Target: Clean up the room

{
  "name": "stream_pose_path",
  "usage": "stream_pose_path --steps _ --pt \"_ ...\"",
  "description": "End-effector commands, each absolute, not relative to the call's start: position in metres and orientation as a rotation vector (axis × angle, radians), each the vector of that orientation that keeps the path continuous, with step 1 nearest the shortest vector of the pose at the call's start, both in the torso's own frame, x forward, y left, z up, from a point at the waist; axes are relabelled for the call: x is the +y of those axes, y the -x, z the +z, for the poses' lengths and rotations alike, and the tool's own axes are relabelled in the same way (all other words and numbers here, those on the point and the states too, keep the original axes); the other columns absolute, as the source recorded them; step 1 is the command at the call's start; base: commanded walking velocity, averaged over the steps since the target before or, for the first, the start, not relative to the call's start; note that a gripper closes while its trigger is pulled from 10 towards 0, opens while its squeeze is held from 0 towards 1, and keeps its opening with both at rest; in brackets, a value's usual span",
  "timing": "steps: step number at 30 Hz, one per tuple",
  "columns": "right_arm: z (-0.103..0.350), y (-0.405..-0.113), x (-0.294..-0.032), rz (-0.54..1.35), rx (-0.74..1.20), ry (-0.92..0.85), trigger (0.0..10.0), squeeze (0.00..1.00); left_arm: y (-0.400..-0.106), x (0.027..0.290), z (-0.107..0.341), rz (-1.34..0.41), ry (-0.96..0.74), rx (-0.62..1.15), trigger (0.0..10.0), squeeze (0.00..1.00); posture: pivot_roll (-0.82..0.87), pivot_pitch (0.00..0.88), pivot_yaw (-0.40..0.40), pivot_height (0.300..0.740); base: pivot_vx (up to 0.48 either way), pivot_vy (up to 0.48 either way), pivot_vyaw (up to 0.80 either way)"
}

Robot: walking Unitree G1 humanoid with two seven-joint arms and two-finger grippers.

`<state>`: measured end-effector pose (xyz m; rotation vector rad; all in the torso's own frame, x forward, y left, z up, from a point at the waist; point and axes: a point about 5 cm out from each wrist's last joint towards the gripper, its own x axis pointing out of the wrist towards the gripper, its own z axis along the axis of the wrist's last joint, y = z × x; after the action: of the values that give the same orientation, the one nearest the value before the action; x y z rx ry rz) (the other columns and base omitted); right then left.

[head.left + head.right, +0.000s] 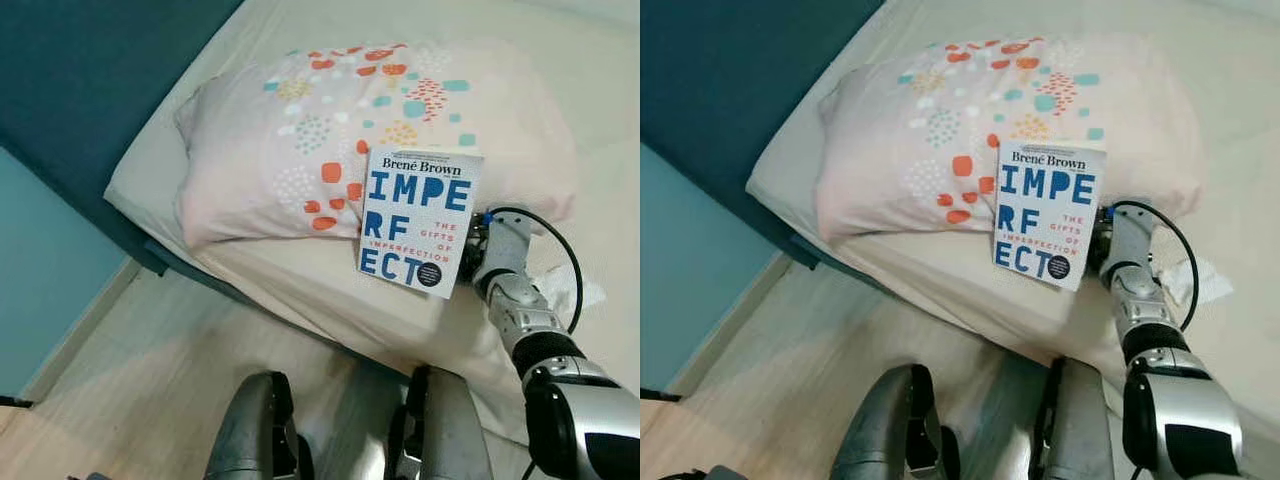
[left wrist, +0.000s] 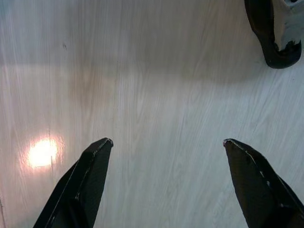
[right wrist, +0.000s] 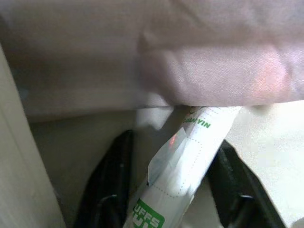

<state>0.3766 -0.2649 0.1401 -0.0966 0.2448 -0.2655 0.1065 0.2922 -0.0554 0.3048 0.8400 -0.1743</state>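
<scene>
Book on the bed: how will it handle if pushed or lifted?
Looks like a thin paperback book: probably light, may flex if gripped by one edge. It stands upright on the soft bed, so a nudge would likely tip it.

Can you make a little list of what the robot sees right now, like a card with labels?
place: beside a bed, wooden floor below
pillow: spotted, lying on the bed
book: blue letters, upright, leaning on the pillow
right gripper: at the bed, fingers around a white packet with green print
left gripper: fingers apart, nothing between them, over the floor
</scene>
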Motion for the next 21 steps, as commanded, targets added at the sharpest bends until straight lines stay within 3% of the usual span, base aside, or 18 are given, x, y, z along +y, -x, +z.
stream_pose_path --steps 1,15,21 --pt "0.115 -0.361 -0.279 -0.325 0.347 0.088 0.0 0.0 -0.092 0.298 -0.061 -0.165 -0.311 0.911 10.0 0.0 0.26 0.387 0.075 0.57 0.0 0.0 0.0" --pt "0.119 -0.332 -0.332 -0.497 0.27 0.059 0.0 0.0 -0.121 0.284 -0.067 -0.162 -0.306 0.908 10.0 0.0 0.21 0.291 0.063 0.57 0.0 0.0 0.0" --pt "0.137 -0.326 -0.337 -0.495 0.142 0.154 0.0 0.0 -0.123 0.284 -0.07 -0.151 -0.312 0.935 10.0 0.0 0.18 0.244 0.068 0.57 0.0 0.0 0.0"
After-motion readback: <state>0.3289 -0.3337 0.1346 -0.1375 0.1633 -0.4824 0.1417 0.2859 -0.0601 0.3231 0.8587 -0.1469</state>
